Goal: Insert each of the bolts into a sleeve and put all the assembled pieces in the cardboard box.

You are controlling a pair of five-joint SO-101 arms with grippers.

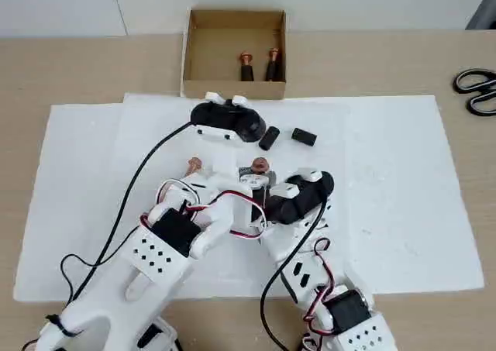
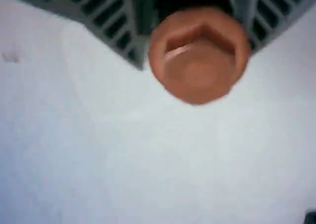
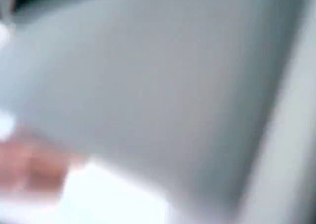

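Observation:
A copper-headed bolt [image 2: 198,61] sits very close in the left wrist view, head toward the camera. My left gripper [image 2: 197,33] is shut on the dark shank behind the head, with grey ribbed fingers [image 2: 108,23] on either side. From above, this bolt [image 1: 260,163] is held mid-sheet between the two arms. My right gripper [image 1: 273,187] sits right beside it, and a pinkish blur [image 3: 29,164] shows in its wrist view. A second bolt [image 1: 194,165] lies loose. Two black sleeves [image 1: 268,139] [image 1: 304,136] lie beyond. The cardboard box [image 1: 186,56] holds two assembled pieces [image 1: 246,66].
A white sheet [image 1: 403,188] covers the wooden table. Scissors [image 1: 477,89] lie at the far right edge. A black cable [image 1: 124,204] trails across the sheet's left half. The right part of the sheet has open room.

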